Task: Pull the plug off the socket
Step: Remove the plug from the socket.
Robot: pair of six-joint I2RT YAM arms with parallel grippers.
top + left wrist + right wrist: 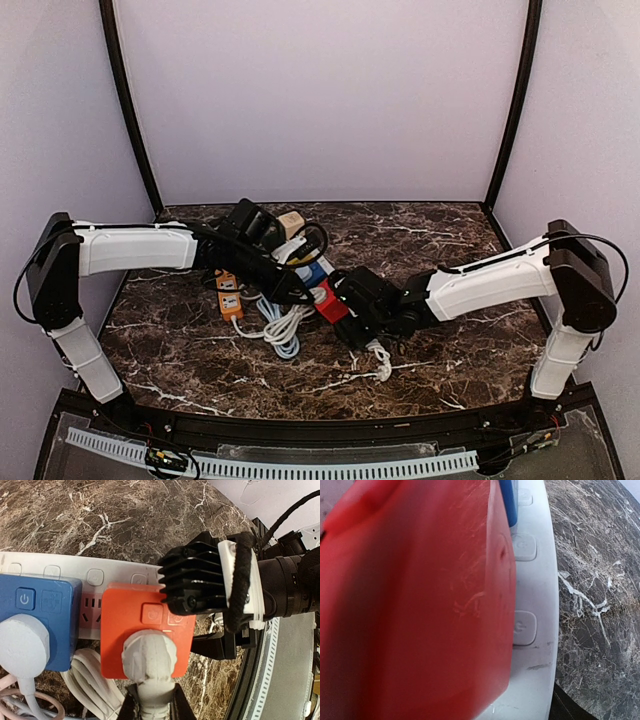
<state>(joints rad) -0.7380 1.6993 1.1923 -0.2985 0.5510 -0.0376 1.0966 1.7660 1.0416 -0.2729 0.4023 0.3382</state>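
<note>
Right, left tool (152, 709) is pinching the white plug (150, 655) at its neck. Plug is sitting in the red block (120, 630) on the strip (95, 575), so it's likely setting up the pull. Right tool (192, 582) is standing wide against the block's strip-side corner, probably bracing it; clamping or just pressing, can't tell. Left wrist is showing both tools; right wrist is giving only block and strip buttons (524, 547).

A lab test booth: plain pale walls (320, 100), black corner poles (132, 110), marble-look table (450, 360).
</note>
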